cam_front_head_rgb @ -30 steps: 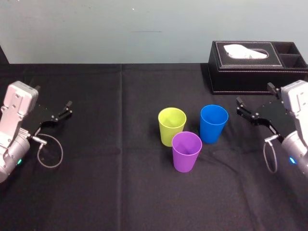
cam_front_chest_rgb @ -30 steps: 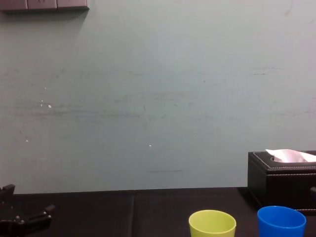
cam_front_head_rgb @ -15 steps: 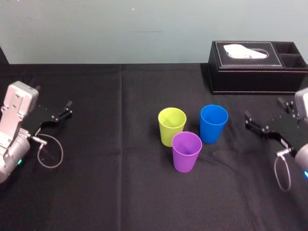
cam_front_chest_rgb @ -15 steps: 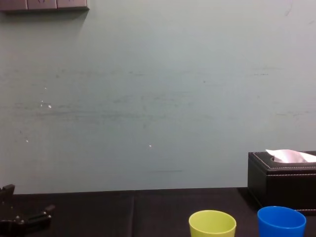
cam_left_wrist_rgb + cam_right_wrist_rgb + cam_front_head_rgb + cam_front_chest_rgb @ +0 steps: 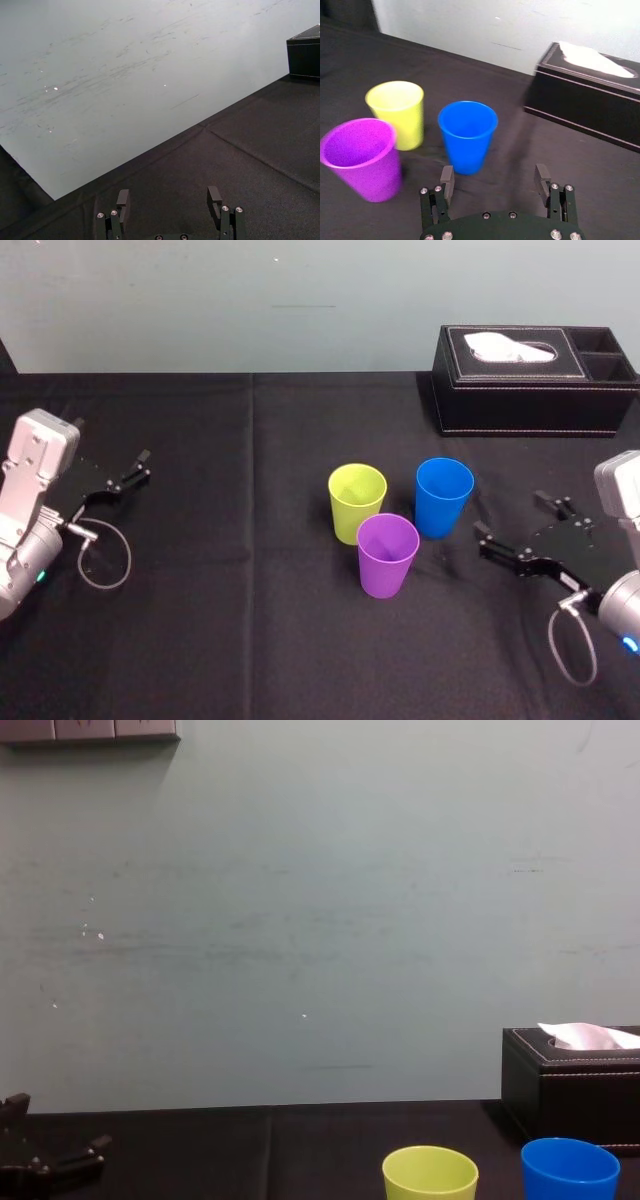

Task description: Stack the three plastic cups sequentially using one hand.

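Three plastic cups stand upright and apart in a tight cluster mid-table: a yellow-green cup (image 5: 357, 502), a blue cup (image 5: 444, 497) to its right, and a purple cup (image 5: 387, 555) in front between them. My right gripper (image 5: 512, 515) hovers low just right of the blue cup, open, with nothing between its fingers. In the right wrist view the right gripper (image 5: 493, 175) faces the blue cup (image 5: 467, 135), with the yellow-green cup (image 5: 397, 114) and the purple cup (image 5: 362, 157) beside it. My left gripper (image 5: 125, 478) rests open at the far left.
A black tissue box (image 5: 535, 380) with white tissue stands at the back right, behind the right arm. A black cloth (image 5: 250, 640) covers the table. A pale wall rises behind the table's far edge. The left gripper (image 5: 168, 195) points at bare cloth.
My right gripper has swung down from beside the tissue box toward the table front, then left toward the blue cup. The cups and left arm have not moved.
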You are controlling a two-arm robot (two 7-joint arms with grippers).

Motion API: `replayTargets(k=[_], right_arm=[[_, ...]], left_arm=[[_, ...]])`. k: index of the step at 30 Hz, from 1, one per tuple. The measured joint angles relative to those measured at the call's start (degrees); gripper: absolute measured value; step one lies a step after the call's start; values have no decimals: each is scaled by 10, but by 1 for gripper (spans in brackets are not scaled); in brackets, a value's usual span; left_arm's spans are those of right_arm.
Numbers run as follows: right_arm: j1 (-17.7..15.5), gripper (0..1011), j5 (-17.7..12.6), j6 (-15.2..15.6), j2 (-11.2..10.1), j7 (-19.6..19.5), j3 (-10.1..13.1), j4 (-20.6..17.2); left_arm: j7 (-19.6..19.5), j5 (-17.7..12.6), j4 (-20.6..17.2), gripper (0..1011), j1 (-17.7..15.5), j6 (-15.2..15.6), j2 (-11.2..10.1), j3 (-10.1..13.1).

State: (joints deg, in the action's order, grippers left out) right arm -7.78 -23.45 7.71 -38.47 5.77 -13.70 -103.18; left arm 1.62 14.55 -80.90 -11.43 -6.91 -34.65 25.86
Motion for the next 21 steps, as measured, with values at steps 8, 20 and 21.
replayTargets(k=[8, 20, 21], right_arm=[[4, 1003, -19, -14, 20, 51, -4, 2], [26, 1003, -8, -8, 54, 68, -12, 35], [28, 1003, -5, -10, 59, 68, -13, 41]], left_arm=[[0, 0, 0, 1011, 0, 0, 0, 0], [0, 0, 0, 1011, 0, 0, 0, 0], [0, 0, 0, 1011, 0, 0, 0, 0]])
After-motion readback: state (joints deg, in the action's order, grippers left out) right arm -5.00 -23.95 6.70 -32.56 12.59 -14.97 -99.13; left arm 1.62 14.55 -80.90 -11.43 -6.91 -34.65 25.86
